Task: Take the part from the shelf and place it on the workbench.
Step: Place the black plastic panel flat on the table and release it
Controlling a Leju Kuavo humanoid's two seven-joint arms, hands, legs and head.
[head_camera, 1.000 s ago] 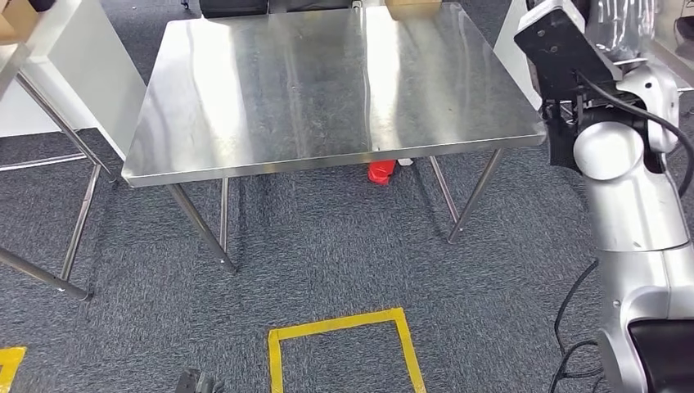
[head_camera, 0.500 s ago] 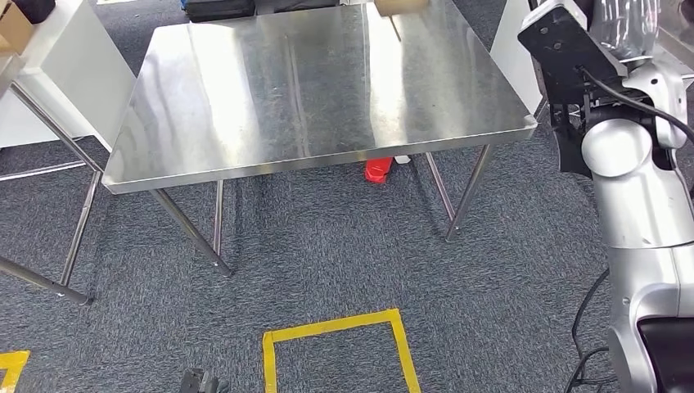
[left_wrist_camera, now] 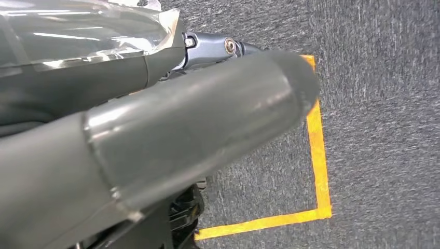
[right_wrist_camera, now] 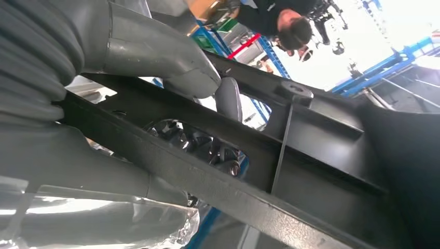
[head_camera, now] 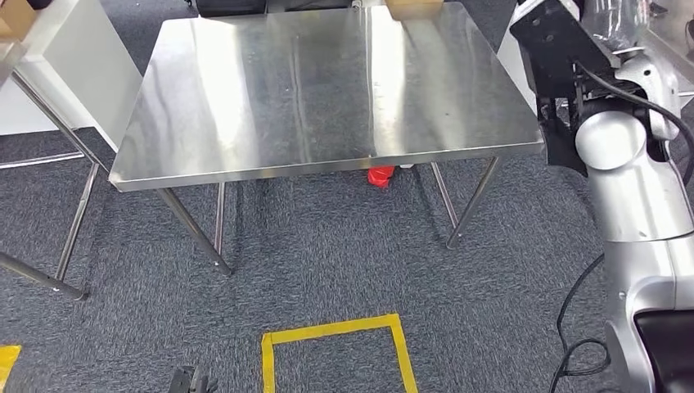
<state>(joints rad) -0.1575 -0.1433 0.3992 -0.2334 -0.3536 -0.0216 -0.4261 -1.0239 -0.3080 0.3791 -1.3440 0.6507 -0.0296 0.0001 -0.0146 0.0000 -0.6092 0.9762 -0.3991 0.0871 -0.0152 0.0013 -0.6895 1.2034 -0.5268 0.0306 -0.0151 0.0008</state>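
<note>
A steel workbench [head_camera: 327,90] stands on grey carpet, seen from above, its shiny top reflecting ceiling light. At the far edge of the workbench, near the far right corner, part of a tan cardboard box [head_camera: 413,7] shows; what it holds cannot be told. Another cardboard box [head_camera: 15,18] sits at the upper left on a white surface, also cut off by the frame. A small red object [head_camera: 380,175] lies on the floor well back under the workbench, right of centre. A yellow tape square [head_camera: 335,354] marks the carpet in front of the workbench.

The robot's silver right arm rises beyond the right edge of the workbench. Its right hand [right_wrist_camera: 104,78] grips the part [right_wrist_camera: 290,155], a black flat frame-like piece with open cut-outs and raised ribs. The thick grey thumb [right_wrist_camera: 171,57] presses on one face of a bar of the part, and the dark fingers curl around beneath. In the head view, the part [head_camera: 552,49] is held off the right edge of the workbench, above the arm's wrist, its long axis tilted and running from upper left to lower right. A person [right_wrist_camera: 280,21] in dark clothes shows behind it.

The left hand [left_wrist_camera: 155,129] hangs over the carpet by the yellow tape; whether its fingers are apart or curled cannot be told.
</note>
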